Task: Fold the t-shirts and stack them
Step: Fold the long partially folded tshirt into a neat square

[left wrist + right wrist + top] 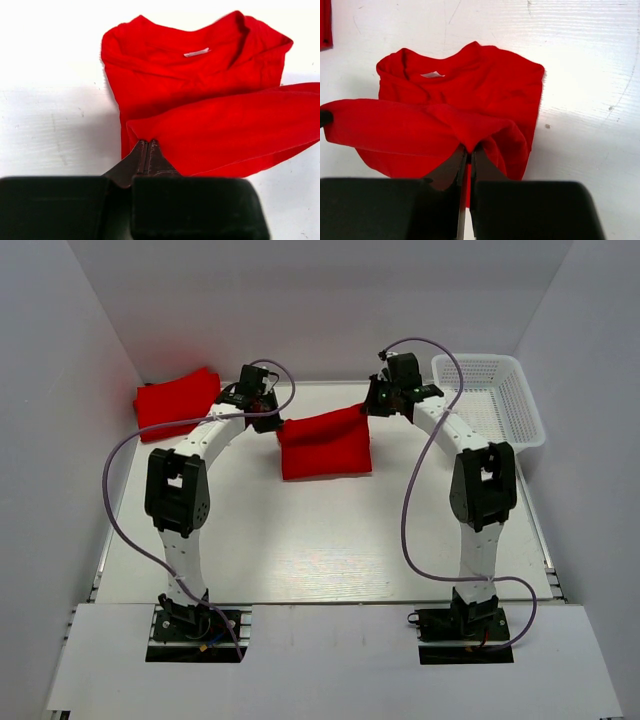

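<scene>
A bright red t-shirt (325,447) lies in the middle of the table, its far edge lifted and stretched between both grippers. My left gripper (270,420) is shut on the shirt's left corner; in the left wrist view the cloth (215,115) rises from the closed fingertips (146,144). My right gripper (375,400) is shut on the right corner, with cloth (470,100) bunched at its fingertips (469,149). The collar with a white label (432,75) lies flat beneath. Another red t-shirt (178,400), folded, rests at the far left.
A white mesh basket (490,400) stands at the far right of the table. White walls close in on the left, back and right. Purple cables loop off both arms.
</scene>
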Controlling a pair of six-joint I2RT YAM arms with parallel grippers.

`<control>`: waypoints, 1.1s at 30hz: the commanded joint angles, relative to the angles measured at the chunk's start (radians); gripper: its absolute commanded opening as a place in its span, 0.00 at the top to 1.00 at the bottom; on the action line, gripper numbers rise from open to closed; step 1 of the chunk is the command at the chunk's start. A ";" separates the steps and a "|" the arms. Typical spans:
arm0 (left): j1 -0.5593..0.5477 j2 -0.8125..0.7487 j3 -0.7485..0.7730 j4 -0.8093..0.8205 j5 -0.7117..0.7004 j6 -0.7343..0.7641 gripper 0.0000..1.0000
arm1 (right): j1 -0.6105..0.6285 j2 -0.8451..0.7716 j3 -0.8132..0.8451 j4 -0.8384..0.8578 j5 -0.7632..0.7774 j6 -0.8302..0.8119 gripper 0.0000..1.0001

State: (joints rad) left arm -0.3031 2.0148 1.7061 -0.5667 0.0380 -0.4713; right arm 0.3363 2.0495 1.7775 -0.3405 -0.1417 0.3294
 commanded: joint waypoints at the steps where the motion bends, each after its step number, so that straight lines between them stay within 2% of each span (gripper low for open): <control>1: 0.024 0.007 0.044 0.030 0.034 0.011 1.00 | -0.016 0.037 0.057 0.032 -0.019 -0.004 1.00; 4: 0.035 0.019 0.044 0.068 0.043 0.011 1.00 | -0.022 0.055 0.063 0.066 -0.032 -0.001 1.00; 8: 0.044 0.041 0.003 0.207 0.098 0.033 1.00 | -0.032 0.110 0.077 0.097 -0.042 0.022 1.00; 11: 0.044 0.077 0.026 0.237 0.119 0.043 1.00 | -0.037 0.145 0.109 0.098 -0.050 0.037 1.00; 12: 0.044 0.091 0.042 0.237 0.119 0.043 0.98 | -0.039 0.152 0.128 0.103 -0.056 0.042 1.00; 13: 0.044 0.108 0.061 0.220 0.128 0.043 0.88 | -0.042 0.161 0.135 0.101 -0.058 0.048 1.00; 14: 0.053 0.122 0.100 0.206 0.128 0.052 0.77 | -0.042 0.178 0.141 0.115 -0.061 0.051 0.85; 15: 0.053 0.148 0.116 0.188 0.128 0.053 0.44 | -0.046 0.181 0.151 0.130 -0.070 0.057 0.49; 16: 0.053 0.157 0.131 0.179 0.128 0.053 0.24 | -0.046 0.185 0.155 0.138 -0.075 0.063 0.20; 17: 0.053 0.166 0.157 0.179 0.116 0.053 0.07 | -0.046 0.195 0.167 0.152 -0.085 0.062 0.10; 18: 0.053 0.167 0.171 0.166 0.105 0.053 0.00 | -0.049 0.201 0.180 0.155 -0.105 0.065 0.10; 21: 0.062 0.167 0.205 0.148 0.080 0.075 0.00 | -0.052 0.192 0.215 0.155 -0.130 0.062 0.10; 24: 0.062 0.111 0.201 0.157 0.071 0.112 0.00 | -0.051 0.164 0.182 0.158 -0.133 0.050 0.10; 29: 0.062 0.036 0.104 0.177 0.108 0.152 0.00 | -0.043 0.034 0.034 0.161 -0.134 0.013 0.10; 33: 0.032 0.024 0.057 0.151 0.212 0.250 0.00 | -0.042 -0.041 -0.082 0.159 -0.167 -0.016 0.10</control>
State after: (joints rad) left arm -0.2493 2.1155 1.7966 -0.4061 0.1612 -0.3054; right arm 0.2901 2.1105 1.7317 -0.2085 -0.2699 0.3542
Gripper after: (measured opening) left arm 0.997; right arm 0.904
